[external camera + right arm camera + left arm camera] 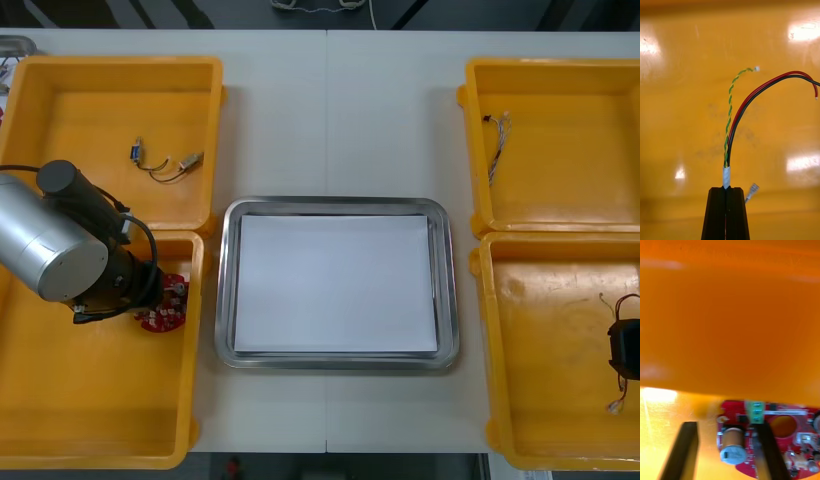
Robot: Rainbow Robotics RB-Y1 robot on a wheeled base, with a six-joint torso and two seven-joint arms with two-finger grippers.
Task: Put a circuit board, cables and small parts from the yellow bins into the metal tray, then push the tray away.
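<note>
- At the middle of the light table (330,120): shallow rectangular metal tray (228,290), shiny rim, white inside
- At 8 o'clock from it, down in the near-left yellow plastic bin (60,420): left gripper (725,424), black fingers (683,450) spread apart, clamped on nothing
- Flat on that bin's floor, close to the wall facing the tray: round red circuit board (801,422), one finger across it, the other just off its rim
- At 4 o'clock, over the near-right yellow bin (540,380): right gripper (726,189), fingers pressed together on a thin cable bundle (729,120) of twisted green-yellow, red and black wires, pinched at its white sleeve (726,176)
- At 10 o'clock: far-left yellow bin (60,100) with small metal parts (165,162) on thin wire
- At 2 o'clock: far-right yellow bin (580,100) with a thin twisted cable (497,135)
</note>
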